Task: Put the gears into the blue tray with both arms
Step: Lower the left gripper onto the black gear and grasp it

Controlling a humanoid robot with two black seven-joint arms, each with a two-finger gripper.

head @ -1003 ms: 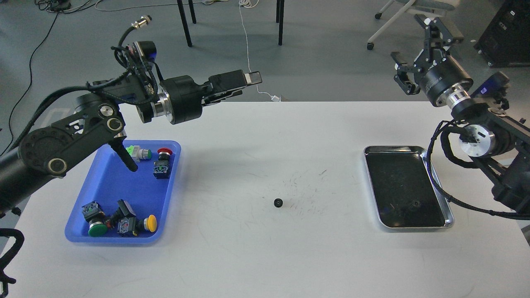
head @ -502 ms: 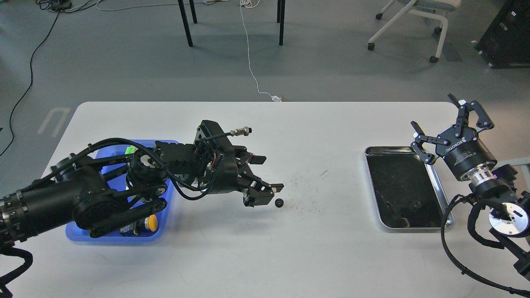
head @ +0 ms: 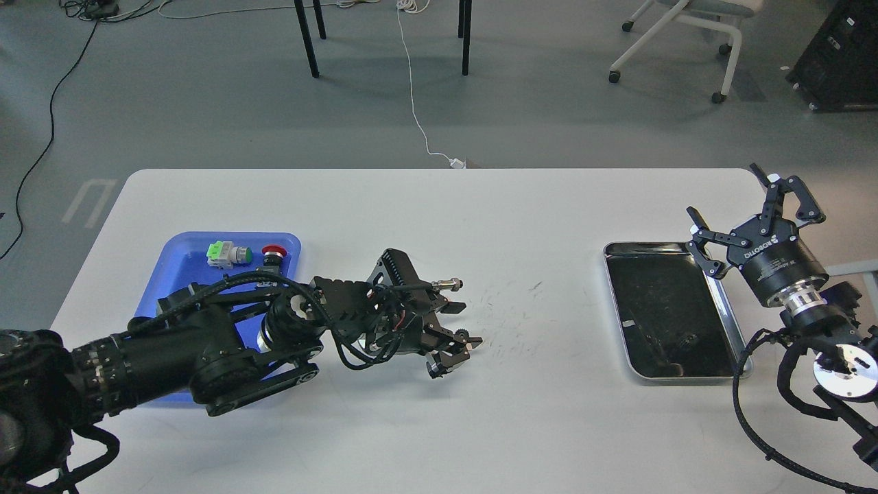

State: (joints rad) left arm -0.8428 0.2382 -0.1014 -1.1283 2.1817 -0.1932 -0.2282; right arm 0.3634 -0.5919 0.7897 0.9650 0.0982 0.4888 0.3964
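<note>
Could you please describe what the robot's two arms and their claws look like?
Both arms are matte black with corrugated black cables looped alongside. The right claw has skeletal linkage fingers on a cylindrical body printed in white lettering, above a silver wrist ring. The left claw carries a metal cable connector.

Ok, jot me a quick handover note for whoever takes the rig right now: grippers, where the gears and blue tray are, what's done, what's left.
Left gripper: low over mid-table, fingers around the gear; whether it is clamped cannot be told.
Right gripper: open, empty, raised by the steel tray's far right corner.
Blue tray: far left, partly hidden by the left arm; two push-button switches show at its far end, no gear seen in it.
A second gear seems to lie in the steel tray, near end.
Done: nothing delivered that shows.
Left: carry the mid-table gear to the blue tray, then the steel tray one.
</note>
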